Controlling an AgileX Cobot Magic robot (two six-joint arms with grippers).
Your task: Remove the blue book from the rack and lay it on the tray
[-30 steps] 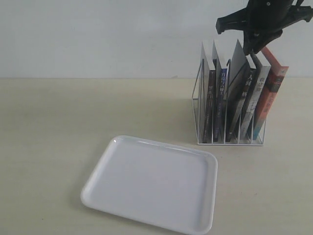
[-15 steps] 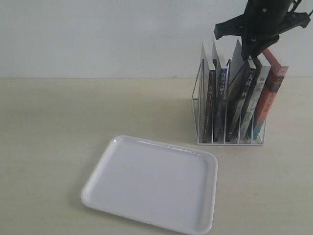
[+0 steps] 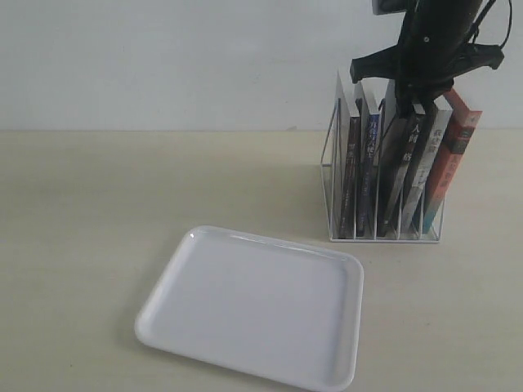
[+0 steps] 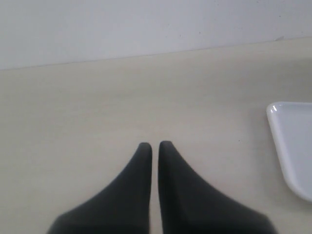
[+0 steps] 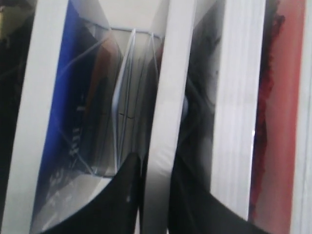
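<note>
The white wire rack (image 3: 330, 175) stands at the back right with several upright books. The blue book (image 3: 373, 151) sits in its second slot, and its blue cover (image 5: 63, 97) shows beside my right gripper. My right gripper (image 3: 406, 90) reaches down from above onto the neighbouring dark grey-black book (image 3: 396, 163). Its fingers press both sides of that book's white page edge (image 5: 161, 97), so the gripper (image 5: 156, 163) is shut on it, not on the blue book. The white tray (image 3: 253, 310) lies on the table in front. My left gripper (image 4: 154, 145) is shut over bare table.
Further right in the rack stand a pale grey-white book (image 3: 417, 163) and an orange-red book (image 3: 453, 155). A corner of the tray (image 4: 292, 146) shows beside the left gripper. A white wall rises behind the table.
My right gripper has come down and slightly left onto the rack. The dark grey-black book, which leaned with its white face showing, now stands more upright between the fingers.
</note>
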